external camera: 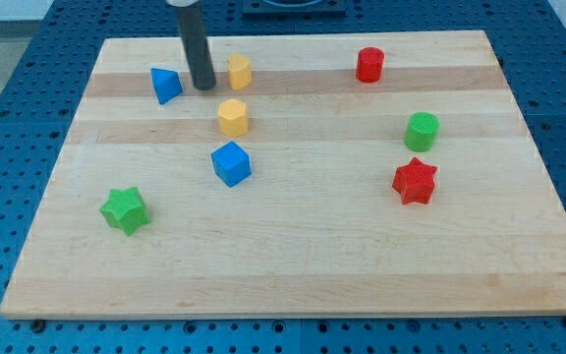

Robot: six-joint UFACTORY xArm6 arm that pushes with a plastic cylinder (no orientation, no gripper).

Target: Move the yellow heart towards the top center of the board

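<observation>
Two yellow blocks lie near the view's top, left of centre. The upper one (240, 71) looks like the yellow heart. The lower one (232, 116) looks like a hexagon. My tip (202, 88) rests on the board just left of the upper yellow block, with a small gap between them. It stands between that block and a blue triangular block (166, 85) on its left. The dark rod rises straight up out of the view's top.
A blue cube (231, 163) lies below the yellow hexagon. A green star (124, 209) is at the lower left. A red cylinder (369, 65) is at the top right, with a green cylinder (422, 131) and a red star (415, 181) at the right. The wooden board (293, 265) sits on a blue pegboard.
</observation>
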